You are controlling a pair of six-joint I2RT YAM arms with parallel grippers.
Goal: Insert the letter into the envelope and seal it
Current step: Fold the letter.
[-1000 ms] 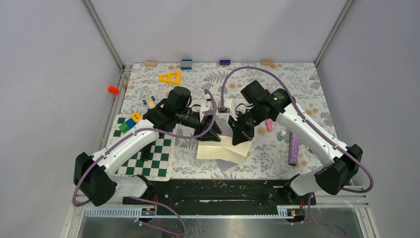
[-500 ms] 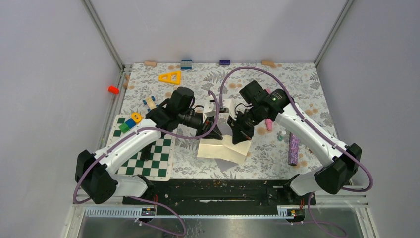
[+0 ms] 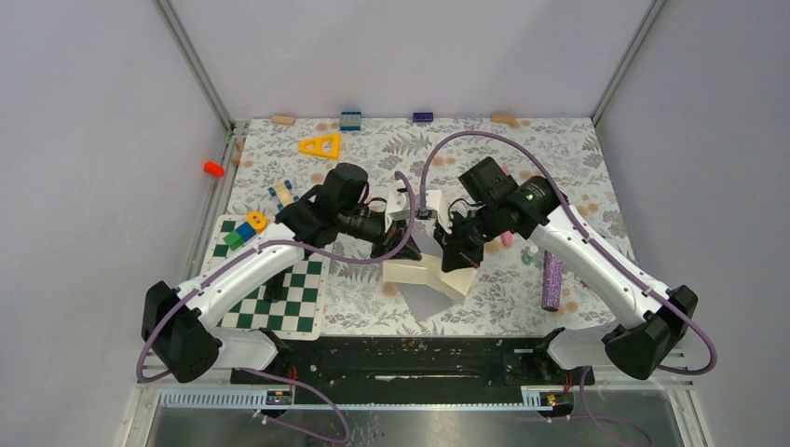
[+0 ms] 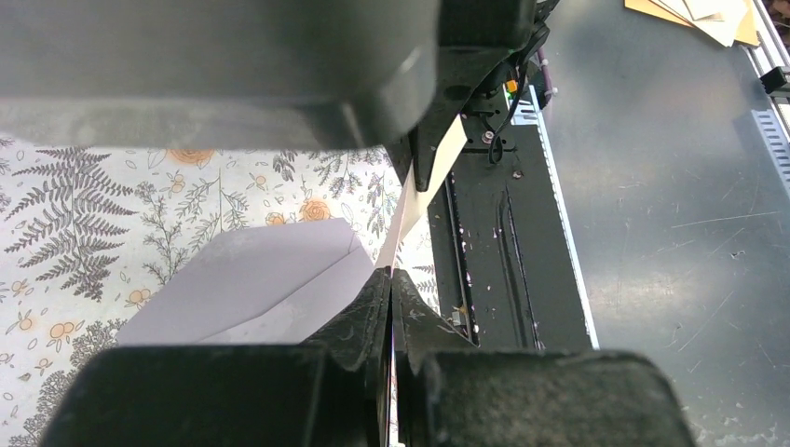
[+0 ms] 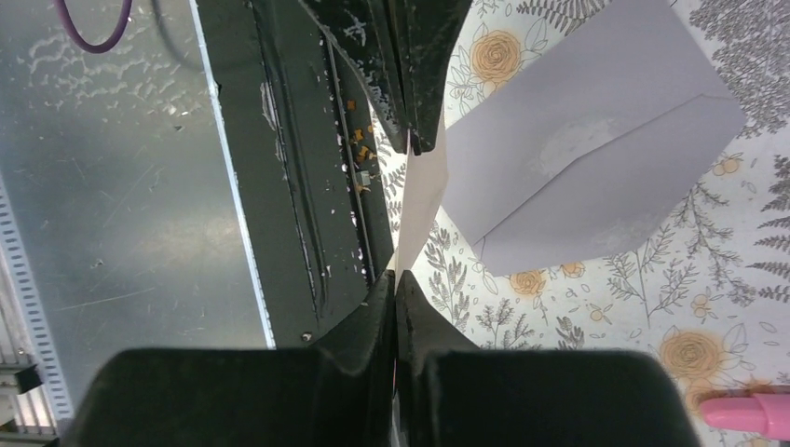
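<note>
The letter (image 3: 421, 273) is a tan sheet held off the table between both grippers and sagging in the middle. My left gripper (image 3: 392, 253) is shut on its left edge. My right gripper (image 3: 459, 263) is shut on its right edge. In the left wrist view the letter (image 4: 424, 182) runs edge-on from my shut left gripper (image 4: 391, 276). In the right wrist view the letter (image 5: 416, 209) runs edge-on from my shut right gripper (image 5: 396, 277). The grey envelope (image 3: 424, 302) lies flat on the table under the letter, flap open, also seen in the wrist views (image 4: 247, 284) (image 5: 582, 168).
A green chessboard (image 3: 296, 300) with coloured blocks (image 3: 244, 229) lies at left. A yellow triangle (image 3: 320, 145) and small bricks (image 3: 350, 119) sit at the back. A pink item (image 3: 506, 235) and a purple cylinder (image 3: 551, 279) lie at right. An orange cone (image 3: 213, 169) sits beyond the left rail.
The letter was already held up over the envelope; now both grippers hold it, baring the envelope's point. The right arm has shifted a little to the right.
</note>
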